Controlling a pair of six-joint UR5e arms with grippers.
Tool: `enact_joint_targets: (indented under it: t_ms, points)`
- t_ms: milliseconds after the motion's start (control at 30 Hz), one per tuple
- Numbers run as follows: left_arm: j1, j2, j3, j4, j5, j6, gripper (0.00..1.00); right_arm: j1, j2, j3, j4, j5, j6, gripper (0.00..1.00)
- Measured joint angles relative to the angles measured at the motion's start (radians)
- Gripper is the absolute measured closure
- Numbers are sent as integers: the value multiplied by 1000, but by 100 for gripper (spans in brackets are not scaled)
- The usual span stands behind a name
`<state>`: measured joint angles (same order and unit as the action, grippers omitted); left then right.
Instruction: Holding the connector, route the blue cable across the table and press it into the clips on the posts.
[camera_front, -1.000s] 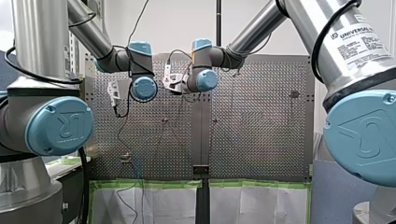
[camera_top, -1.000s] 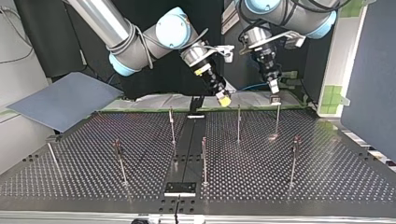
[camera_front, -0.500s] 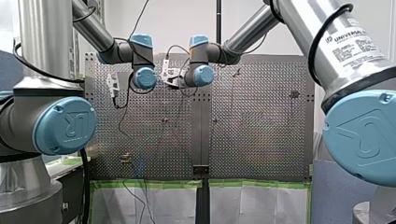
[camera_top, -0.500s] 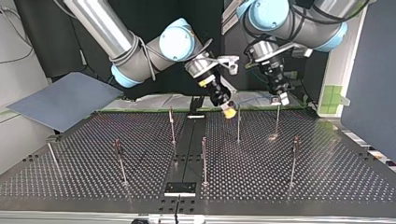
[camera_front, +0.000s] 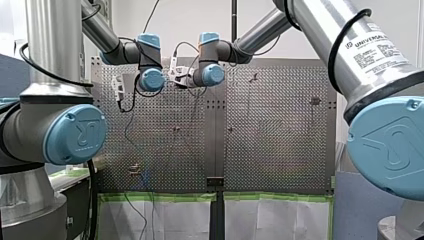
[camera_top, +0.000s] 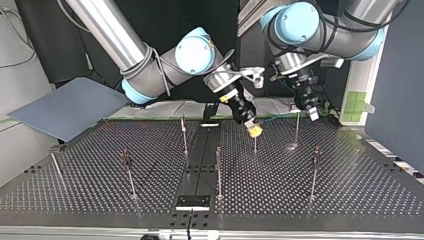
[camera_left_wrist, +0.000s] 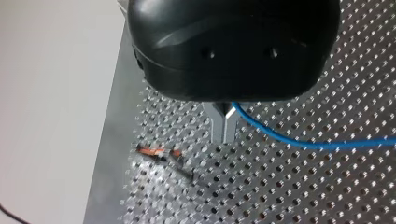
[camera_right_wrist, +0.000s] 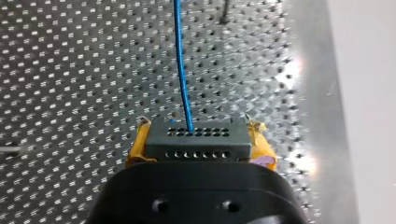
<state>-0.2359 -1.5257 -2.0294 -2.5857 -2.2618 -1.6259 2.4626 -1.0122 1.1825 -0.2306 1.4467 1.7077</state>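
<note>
— Where is the connector (camera_right_wrist: 219, 142)?
— Between the yellow pads (camera_right_wrist: 135, 150) of our right gripper (camera_right_wrist: 198, 133), which pinches it. The blue cable (camera_right_wrist: 182, 70) leaves the black block straight ahead, over the perforated table (camera_right_wrist: 70, 70).
— And our left gripper (camera_left_wrist: 224, 137)?
— Its metal fingers (camera_left_wrist: 217, 126) are pressed together, with the blue cable coming out at their root, so we read it as nipping the cable. The black housing hides the contact itself. The cable runs off sideways and is cut off at the view's edge. Just beside the fingers, lower down, we see a reddish clip (camera_left_wrist: 156, 151), blurred.
— How do they stand in the top view?
— Our right gripper hangs slightly toward one o'clock of the centre. Its yellow tip covers the top of a post (camera_top: 255, 145), so we cannot see that clip. Our left gripper is at two o'clock from it, just beside the top of the next post (camera_top: 297, 127). Between the two the cable is only a faint thin line.
— The front view?
— Near twelve o'clock the blue-capped wrist joints (camera_front: 150, 80) hide both grippers. A grey sheet (camera_top: 70, 105) lies at the top view's ten o'clock.
</note>
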Motion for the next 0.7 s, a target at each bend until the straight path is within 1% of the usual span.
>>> enact_joint_targets:
  t_ms: [200,300,433,567,700]
  points:
    - [38,0,28,-33,10,-9,100,0,1,-50,9,-1,13,100]
    - [64,0,34,-39,31,-8,100,0,2,-74,15,-2,24,100]
    - [102,0,38,-37,67,9,100,0,4,-106,25,-13,39,100]
    - [134,0,44,-32,100,10,100,3,7,-138,31,-19,45,100]
    - [156,0,50,-30,134,3,100,10,21,-161,35,-21,46,100]
